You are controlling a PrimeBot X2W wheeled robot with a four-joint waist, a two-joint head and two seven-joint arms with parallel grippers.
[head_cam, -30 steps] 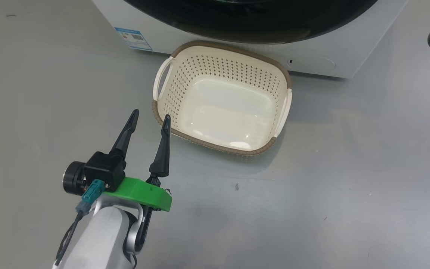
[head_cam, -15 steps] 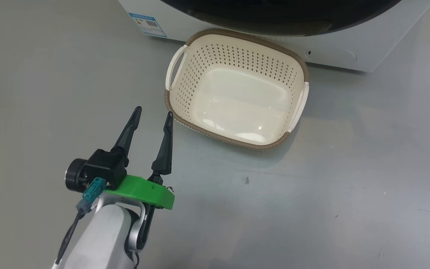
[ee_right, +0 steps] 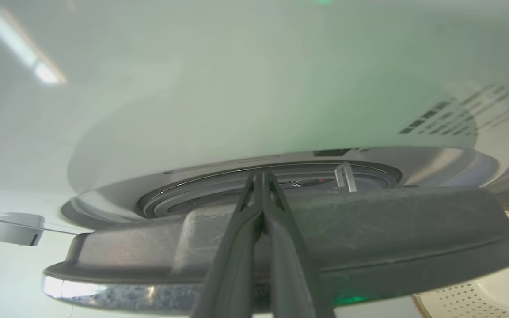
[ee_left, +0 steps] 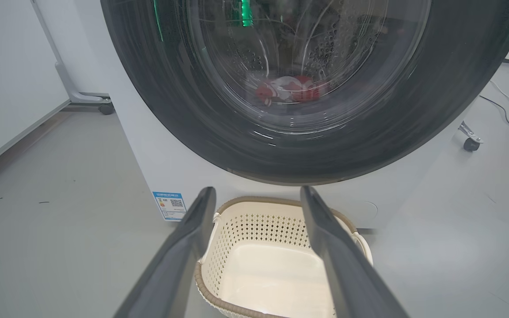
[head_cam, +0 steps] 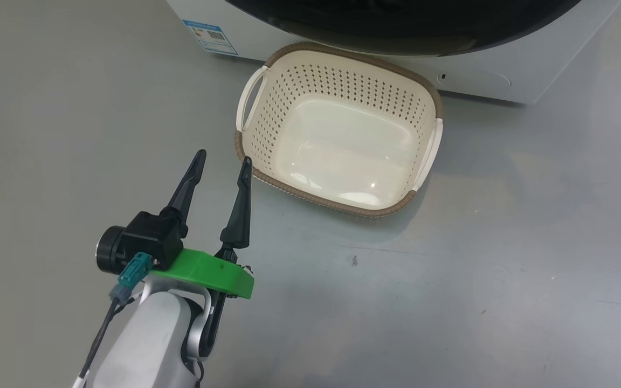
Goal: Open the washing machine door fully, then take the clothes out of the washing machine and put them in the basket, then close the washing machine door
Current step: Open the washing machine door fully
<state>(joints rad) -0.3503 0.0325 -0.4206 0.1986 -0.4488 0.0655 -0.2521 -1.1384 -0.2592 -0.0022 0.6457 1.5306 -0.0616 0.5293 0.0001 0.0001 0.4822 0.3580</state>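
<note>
Our left gripper hovers with fingers spread, the basket just beside one fingertip; our right gripper (fingers pressed together) sits close against the door.

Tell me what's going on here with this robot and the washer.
The robot is on the first step, opening the washing machine door. Its right gripper, fingers shut, is at the door's edge, and the door looks slightly ajar in the right wrist view. The left gripper hangs open above the floor by the basket, holding nothing. The basket sits empty in front of the washing machine. The red clothes lie in the drum, seen through the door glass.
</note>
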